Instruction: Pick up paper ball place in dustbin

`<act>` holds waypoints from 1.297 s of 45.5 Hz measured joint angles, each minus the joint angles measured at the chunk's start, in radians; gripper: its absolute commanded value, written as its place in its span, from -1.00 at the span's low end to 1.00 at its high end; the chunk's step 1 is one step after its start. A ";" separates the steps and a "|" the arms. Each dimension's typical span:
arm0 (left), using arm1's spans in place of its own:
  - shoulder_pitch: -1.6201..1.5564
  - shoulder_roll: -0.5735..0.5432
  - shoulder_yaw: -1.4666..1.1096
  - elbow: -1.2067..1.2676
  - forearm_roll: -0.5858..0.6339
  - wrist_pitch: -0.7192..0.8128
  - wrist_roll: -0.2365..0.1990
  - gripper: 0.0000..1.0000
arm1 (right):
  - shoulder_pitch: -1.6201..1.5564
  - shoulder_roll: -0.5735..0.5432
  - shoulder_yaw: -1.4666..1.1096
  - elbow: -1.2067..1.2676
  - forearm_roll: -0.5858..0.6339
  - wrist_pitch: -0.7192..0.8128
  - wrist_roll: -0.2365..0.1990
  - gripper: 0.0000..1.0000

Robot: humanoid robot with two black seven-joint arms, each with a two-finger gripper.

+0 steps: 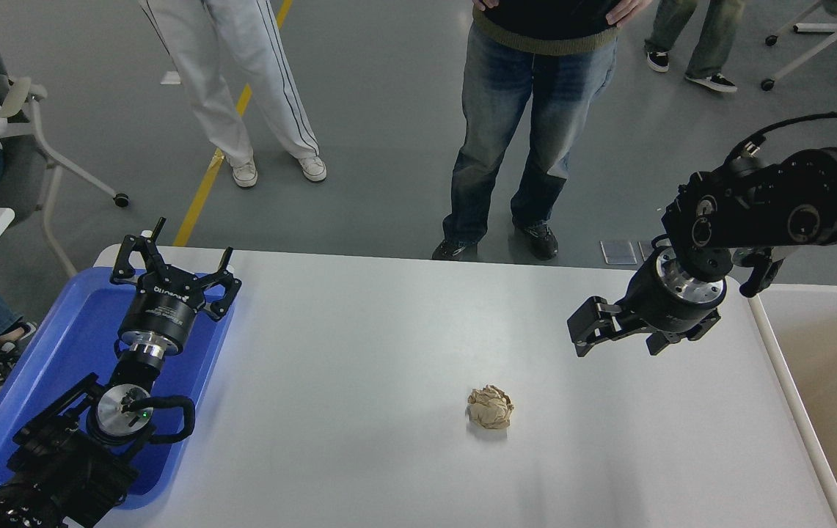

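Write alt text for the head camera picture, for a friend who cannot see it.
A crumpled paper ball lies alone on a white table while the robot's right gripper hangs above the table, up and to the right of it. The left gripper rests open over a blue tray; the dustbin stands at the table's right edge.

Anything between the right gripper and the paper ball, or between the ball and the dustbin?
Nothing visible. Bare white table lies between the right gripper and the paper ball, and between the ball and the dustbin at the table's right edge. The left gripper sits far off over the blue tray.
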 measured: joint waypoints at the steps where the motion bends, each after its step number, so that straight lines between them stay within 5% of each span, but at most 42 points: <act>1: 0.000 0.000 0.000 0.000 0.000 0.000 0.000 1.00 | -0.006 0.001 0.004 -0.001 0.000 -0.012 0.000 1.00; 20: 0.000 0.000 0.000 0.000 0.000 0.000 0.000 1.00 | -0.126 0.130 0.108 -0.059 -0.039 -0.109 0.000 1.00; 39: 0.000 -0.001 0.000 0.000 0.000 0.000 0.001 1.00 | -0.229 0.213 0.252 -0.130 -0.255 -0.119 -0.008 1.00; 59: 0.000 -0.001 0.000 0.000 0.000 0.000 0.001 1.00 | -0.356 0.274 0.283 -0.305 -0.336 -0.113 -0.070 1.00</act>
